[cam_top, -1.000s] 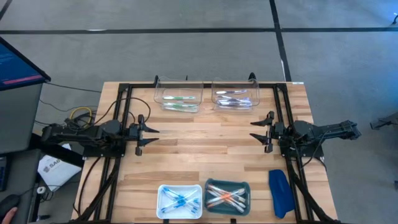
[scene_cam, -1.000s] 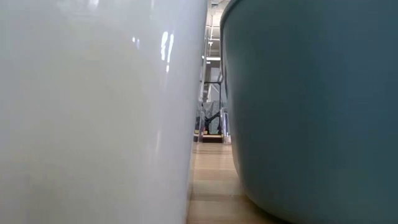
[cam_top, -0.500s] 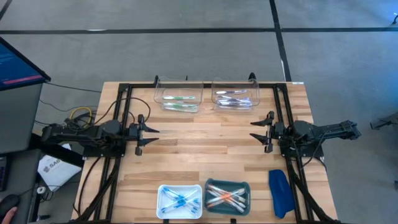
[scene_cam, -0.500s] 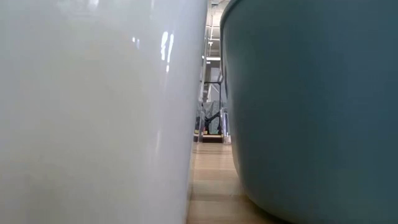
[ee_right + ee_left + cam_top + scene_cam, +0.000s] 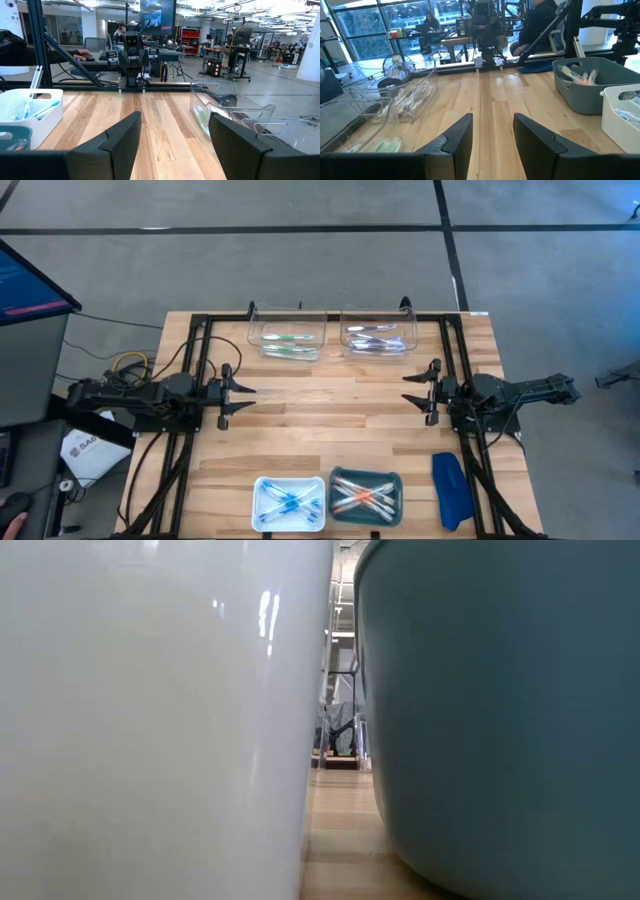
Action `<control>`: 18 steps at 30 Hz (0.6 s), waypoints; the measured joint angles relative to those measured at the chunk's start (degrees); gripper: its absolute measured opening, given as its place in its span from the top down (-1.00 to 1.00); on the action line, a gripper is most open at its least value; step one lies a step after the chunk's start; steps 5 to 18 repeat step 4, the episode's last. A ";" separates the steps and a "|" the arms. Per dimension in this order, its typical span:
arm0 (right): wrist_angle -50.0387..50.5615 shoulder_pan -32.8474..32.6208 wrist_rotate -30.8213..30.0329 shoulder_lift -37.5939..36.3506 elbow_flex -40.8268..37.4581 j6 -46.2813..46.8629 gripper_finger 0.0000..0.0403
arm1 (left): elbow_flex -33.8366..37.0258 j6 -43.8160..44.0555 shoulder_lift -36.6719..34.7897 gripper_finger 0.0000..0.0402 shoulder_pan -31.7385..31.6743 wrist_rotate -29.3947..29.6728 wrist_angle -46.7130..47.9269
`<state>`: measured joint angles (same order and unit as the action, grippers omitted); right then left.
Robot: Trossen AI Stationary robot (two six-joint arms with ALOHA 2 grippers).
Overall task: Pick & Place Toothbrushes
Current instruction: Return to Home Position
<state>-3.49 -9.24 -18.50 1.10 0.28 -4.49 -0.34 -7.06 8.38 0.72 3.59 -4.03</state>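
In the low view the white bin [image 5: 150, 720] and the teal bin [image 5: 500, 710] hide nearly all of the counter [image 5: 340, 830]. From above, the toothbrushes [image 5: 290, 502] are too small to count.

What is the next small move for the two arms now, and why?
Probably none, just hold them parked. The left claw and the right claw are open and empty at the sides of the table. The toothbrushes I can see all lie in the bins, and none shows on the bare boards.

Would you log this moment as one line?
left gripper open, empty | right gripper open, empty | thin coloured toothbrushes binned
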 joint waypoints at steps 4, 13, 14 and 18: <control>0.00 -0.02 0.00 0.02 -0.01 0.00 -0.13 | 0.00 0.00 -0.02 0.33 0.01 0.01 -0.03; 0.00 -0.02 0.00 0.02 -0.01 0.00 -0.13 | 0.00 0.00 -0.02 0.33 0.01 0.01 -0.03; 0.00 -0.02 0.00 0.02 -0.01 0.00 -0.13 | 0.00 0.00 -0.02 0.33 0.01 0.01 -0.03; 0.00 -0.02 0.00 0.02 -0.01 0.00 -0.13 | 0.00 0.00 -0.02 0.33 0.01 0.01 -0.03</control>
